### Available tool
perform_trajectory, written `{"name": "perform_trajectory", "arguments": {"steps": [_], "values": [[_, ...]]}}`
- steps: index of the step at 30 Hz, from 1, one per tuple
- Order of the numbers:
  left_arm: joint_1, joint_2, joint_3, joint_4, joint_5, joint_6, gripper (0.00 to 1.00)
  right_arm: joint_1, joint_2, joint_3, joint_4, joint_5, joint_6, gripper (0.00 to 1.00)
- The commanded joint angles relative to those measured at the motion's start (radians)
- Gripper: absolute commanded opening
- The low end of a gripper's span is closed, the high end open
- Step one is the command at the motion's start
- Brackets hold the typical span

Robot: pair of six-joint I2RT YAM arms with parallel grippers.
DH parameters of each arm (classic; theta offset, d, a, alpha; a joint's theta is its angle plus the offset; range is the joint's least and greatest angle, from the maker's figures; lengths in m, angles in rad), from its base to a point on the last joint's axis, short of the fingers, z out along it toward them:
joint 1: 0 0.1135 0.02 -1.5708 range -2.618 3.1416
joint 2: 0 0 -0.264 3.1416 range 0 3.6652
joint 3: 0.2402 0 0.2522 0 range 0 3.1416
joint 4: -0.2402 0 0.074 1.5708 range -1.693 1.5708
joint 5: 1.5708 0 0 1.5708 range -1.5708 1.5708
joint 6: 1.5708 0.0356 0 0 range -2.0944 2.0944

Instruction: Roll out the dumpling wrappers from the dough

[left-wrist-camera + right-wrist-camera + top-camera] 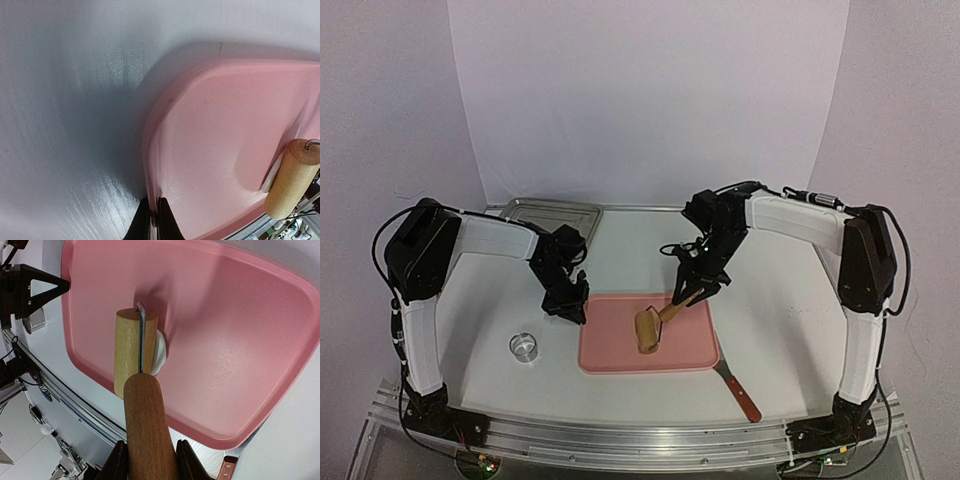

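The dough [161,352] is lying about the middle of the pink tray [620,365], pinned beneath the drum of the wooden roller [648,330]. Only a white edge is being shown beside the drum, and no cut round disc is being seen anywhere on the tray.

The dough is being judged soft, light and easily torn. It may also be sticking to the wood or to the plastic. It is therefore better worked through the roller than pinched. Any lifting would best be started at a thin edge, with a flat blade slid under.

The roller's handle is being clamped between the fingers of the right gripper [150,460], above the tray's rear rim. The fingers of the left gripper [154,220] are being pressed together on the tray's left rim, which seems to be steadying it.

The tray floor is being seen as smooth and slightly glossy, with a low raised rim that limits each stroke. Bare pink is lying open on every side of the dough, most widely toward the tray's right.

On the white table, a metal ring cutter [525,346] is standing off the tray's left front corner. A spatula [740,388] is lying just beside its right front corner, and a metal tray [552,212] is sitting well behind its left rear corner.
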Motion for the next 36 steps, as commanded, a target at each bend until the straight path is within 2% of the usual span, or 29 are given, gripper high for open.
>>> {"name": "perform_trajectory", "arguments": {"steps": [1, 11, 20, 28, 36], "values": [[-0.001, -0.002, 0.02, -0.029, -0.065, 0.054, 0.0, -0.044, 0.071, -0.118, -0.154, 0.419, -0.019, 0.0], [-0.001, 0.005, 0.034, -0.039, -0.069, 0.058, 0.0, 0.042, 0.17, -0.08, -0.108, 0.346, 0.029, 0.0], [-0.002, 0.008, 0.036, -0.044, -0.068, 0.061, 0.0, -0.045, 0.09, -0.143, -0.151, 0.415, -0.026, 0.0], [-0.001, 0.017, 0.051, -0.05, -0.07, 0.061, 0.0, 0.044, 0.179, -0.092, -0.105, 0.335, 0.021, 0.0], [-0.001, 0.019, 0.059, -0.057, -0.074, 0.067, 0.0, -0.061, 0.08, -0.153, -0.141, 0.414, -0.033, 0.0]]}}
